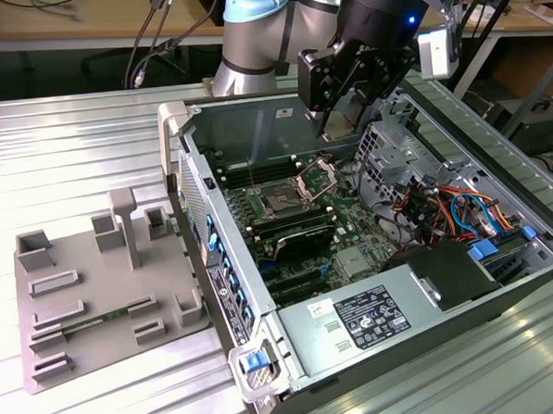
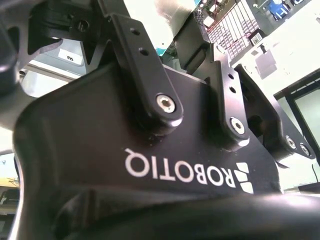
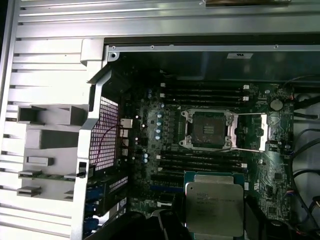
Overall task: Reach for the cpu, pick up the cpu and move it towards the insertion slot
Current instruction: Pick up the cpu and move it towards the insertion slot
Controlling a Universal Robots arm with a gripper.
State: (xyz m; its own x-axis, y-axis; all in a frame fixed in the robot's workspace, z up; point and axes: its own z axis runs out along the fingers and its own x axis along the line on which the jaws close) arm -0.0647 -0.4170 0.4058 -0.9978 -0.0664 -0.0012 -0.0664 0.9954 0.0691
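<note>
Table: ribbed silver metal surface [image 1: 79, 152].
On it, exterior view's left: a grey plastic holder tray [image 1: 95, 291].
On it, exterior view's right: an open computer case [image 1: 353, 259], just beside the tray.

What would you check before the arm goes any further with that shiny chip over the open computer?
1. The cpu held in the hand: ok, it sits between the fingers.
2. Chip level in the hold: cannot tell.
3. The insertion slot uncovered: ok, its bracket is swung aside.
4. Slot centre free of objects: ok, dark and bare.
5. Chip lined up over the slot: not ok, it hangs off to one side.
6. Nearby cables out of the way: cannot tell.
</note>
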